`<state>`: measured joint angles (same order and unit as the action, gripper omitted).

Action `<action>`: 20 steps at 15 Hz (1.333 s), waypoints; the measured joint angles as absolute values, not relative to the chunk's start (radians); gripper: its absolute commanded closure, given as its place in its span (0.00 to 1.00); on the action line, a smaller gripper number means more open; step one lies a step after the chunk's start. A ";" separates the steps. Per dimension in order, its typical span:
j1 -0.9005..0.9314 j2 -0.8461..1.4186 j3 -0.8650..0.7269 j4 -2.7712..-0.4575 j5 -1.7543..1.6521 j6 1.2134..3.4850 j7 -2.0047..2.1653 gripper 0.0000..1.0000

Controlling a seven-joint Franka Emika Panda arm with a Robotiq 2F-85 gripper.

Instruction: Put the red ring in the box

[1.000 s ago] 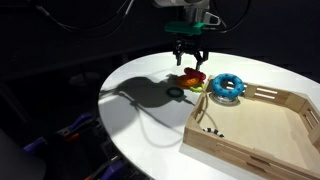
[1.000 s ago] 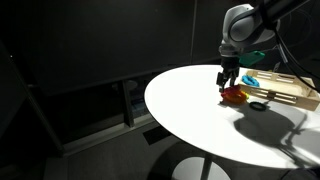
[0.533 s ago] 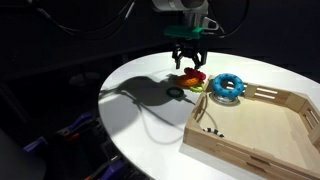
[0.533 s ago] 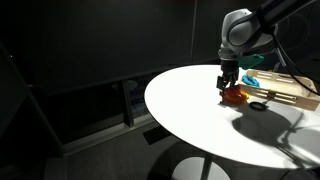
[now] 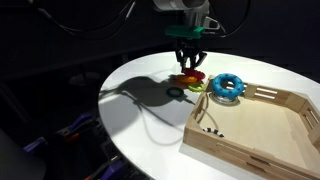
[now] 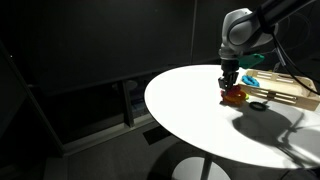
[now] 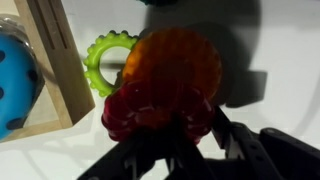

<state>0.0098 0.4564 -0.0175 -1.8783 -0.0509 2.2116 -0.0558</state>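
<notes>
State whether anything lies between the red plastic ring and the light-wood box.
A light-green bumpy ring lies between the red plastic ring and the wall of the shallow light-wood box. An orange ring sits against the red one.

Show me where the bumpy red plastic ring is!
The red ring lies on the orange ring, right at the gripper, in the wrist view.

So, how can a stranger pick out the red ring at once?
On the round white table, look beside the wooden box, at its corner. The red ring lies under the hand, on the orange ring; it alone is deep red with a bumpy rim.
</notes>
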 measured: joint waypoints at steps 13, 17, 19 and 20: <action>0.009 0.399 -0.020 -1.877 -0.051 2.215 -0.049 0.89; -0.002 0.365 -0.031 -1.877 -0.051 2.215 -0.048 0.89; -0.011 0.350 -0.042 -1.878 -0.051 2.218 -0.046 0.89; -0.017 0.343 -0.049 -1.878 -0.051 2.219 -0.044 0.89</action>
